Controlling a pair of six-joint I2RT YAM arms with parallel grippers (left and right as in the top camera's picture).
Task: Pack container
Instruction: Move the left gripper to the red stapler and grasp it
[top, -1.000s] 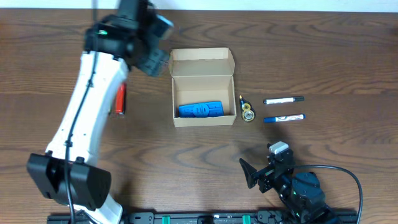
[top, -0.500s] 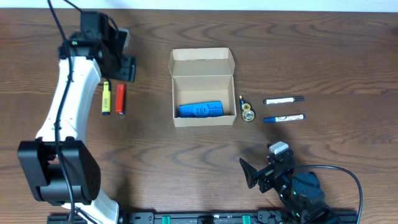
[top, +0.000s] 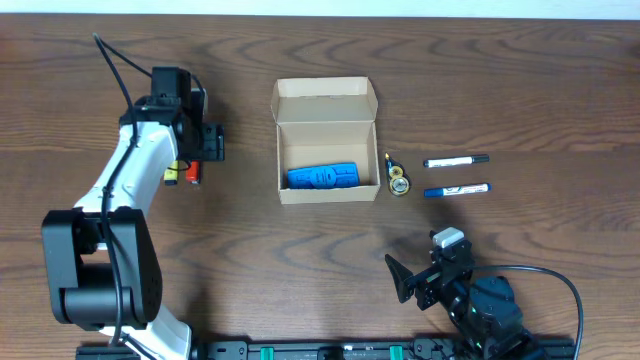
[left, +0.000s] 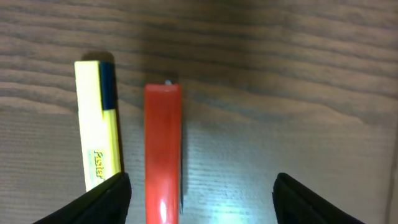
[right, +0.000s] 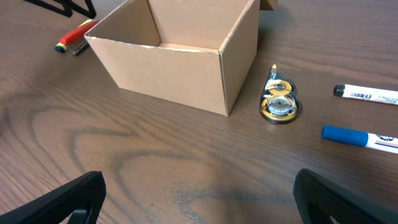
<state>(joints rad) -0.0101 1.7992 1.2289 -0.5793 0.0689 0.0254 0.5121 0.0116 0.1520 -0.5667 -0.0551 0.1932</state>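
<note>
The container (top: 326, 110) is an open tan cardboard box at mid-table, its flap lid standing at the back, with a blue object (top: 322, 176) lying inside. It also shows in the right wrist view (right: 180, 56). My left gripper (top: 200, 150) is open, low over a red pen (left: 163, 149) and a yellow highlighter (left: 98, 124) left of the box. The red pen lies between the fingers (left: 202, 199), close to the left one. The highlighter is just outside that finger. My right gripper (top: 420, 280) is open and empty near the front edge.
A small gold tape roll (top: 398, 180) sits just right of the box. A white marker with a black cap (top: 456, 160) and one with a blue cap (top: 457, 189) lie further right. The red pen's end (top: 193, 174) peeks out below my left gripper.
My left arm swung left from beside the box's back-left corner, then came down over the red pen and yellow highlighter. The right arm has not moved.
</note>
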